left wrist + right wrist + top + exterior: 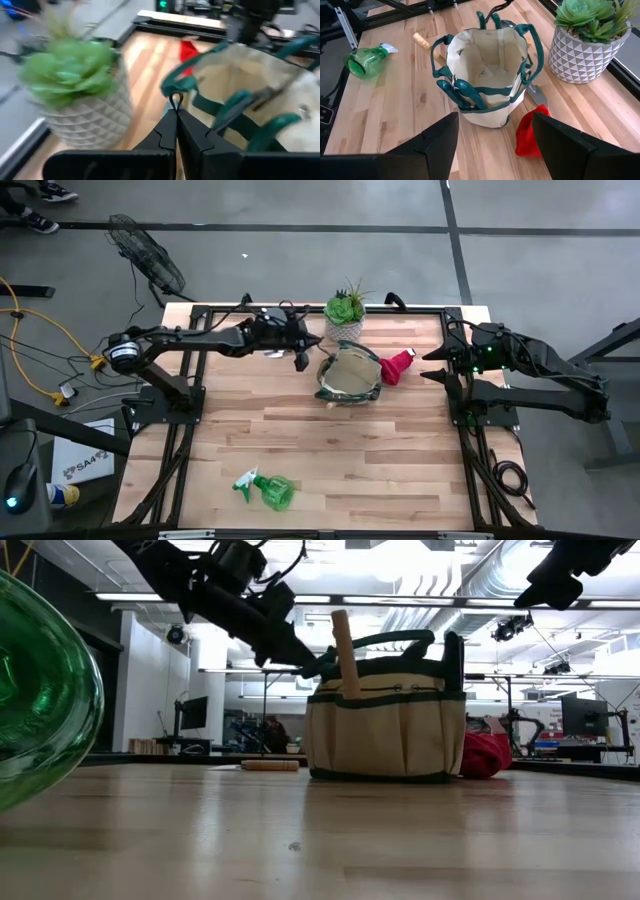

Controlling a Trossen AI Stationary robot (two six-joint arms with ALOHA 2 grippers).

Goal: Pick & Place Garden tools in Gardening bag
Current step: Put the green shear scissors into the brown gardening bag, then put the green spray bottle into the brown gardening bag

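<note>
Dark left hand, fingers together, pinching a thin dark cord loop, beside the bag rim at bench rear. Right hand, fingers apart, waits past one red cone. One khaki bag: soft, likely light, collapsible. One green bottle, front: probably slick plastic; best gripped at neck. One potted succulent.

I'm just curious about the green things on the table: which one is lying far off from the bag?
The green spray bottle, lying on its side near the table's front edge. The green succulent stands right behind the gardening bag.
</note>
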